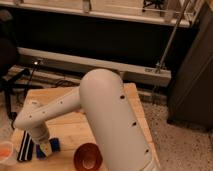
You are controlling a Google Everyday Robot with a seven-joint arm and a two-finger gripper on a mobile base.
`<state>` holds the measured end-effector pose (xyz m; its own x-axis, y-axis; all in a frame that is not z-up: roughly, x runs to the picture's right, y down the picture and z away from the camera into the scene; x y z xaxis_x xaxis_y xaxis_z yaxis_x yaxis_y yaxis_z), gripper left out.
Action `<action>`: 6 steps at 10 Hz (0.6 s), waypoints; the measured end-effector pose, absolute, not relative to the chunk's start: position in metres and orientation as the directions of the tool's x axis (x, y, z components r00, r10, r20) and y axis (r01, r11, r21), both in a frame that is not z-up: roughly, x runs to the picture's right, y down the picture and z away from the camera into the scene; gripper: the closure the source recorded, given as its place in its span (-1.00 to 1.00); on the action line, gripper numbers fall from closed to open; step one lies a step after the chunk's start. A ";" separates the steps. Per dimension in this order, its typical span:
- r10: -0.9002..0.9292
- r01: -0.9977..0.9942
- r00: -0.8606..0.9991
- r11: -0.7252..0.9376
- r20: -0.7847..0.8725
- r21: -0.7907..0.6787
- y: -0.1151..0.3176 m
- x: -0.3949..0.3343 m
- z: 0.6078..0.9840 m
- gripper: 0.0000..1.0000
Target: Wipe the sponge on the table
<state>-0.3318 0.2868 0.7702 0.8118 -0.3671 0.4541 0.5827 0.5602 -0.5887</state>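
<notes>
Light plank-grain wooden counter [70, 136] under a big white robot arm [107, 115]. Gripper [44, 148] low at counter's 7 o'clock corner, fingers pinching small bright blue soft rectangular sponge [54, 145], which rests on the wood. Black white-striped block [25, 148] just beside at sponge's 9 o'clock; orange-brown round bowl [88, 157] at 4 o'clock.
</notes>
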 end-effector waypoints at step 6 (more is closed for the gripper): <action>-0.391 0.547 0.837 0.590 0.383 -0.594 0.210 -0.325 0.836 0.52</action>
